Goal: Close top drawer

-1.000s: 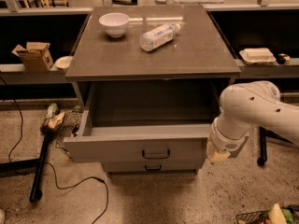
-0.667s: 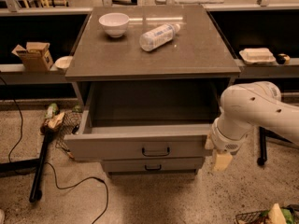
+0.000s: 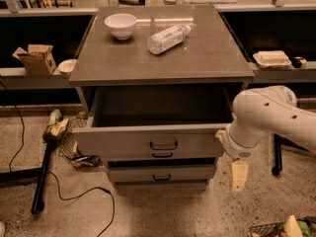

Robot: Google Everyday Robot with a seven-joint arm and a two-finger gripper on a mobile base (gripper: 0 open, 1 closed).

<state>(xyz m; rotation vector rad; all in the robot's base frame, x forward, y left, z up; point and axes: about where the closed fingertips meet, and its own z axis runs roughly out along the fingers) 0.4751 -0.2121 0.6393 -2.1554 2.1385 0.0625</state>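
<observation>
top drawer (image 3: 123,142) open, long axis crosswise | gripper (image 3: 239,176) by right end

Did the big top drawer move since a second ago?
Yes. The top drawer slid back in under the cabinet top; more of the lower drawers shows beneath its front. The gripper hangs low beside the drawer front.

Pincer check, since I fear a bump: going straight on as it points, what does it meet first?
The pincer, right of the top drawer, points down; it would probably meet bare floor first.
</observation>
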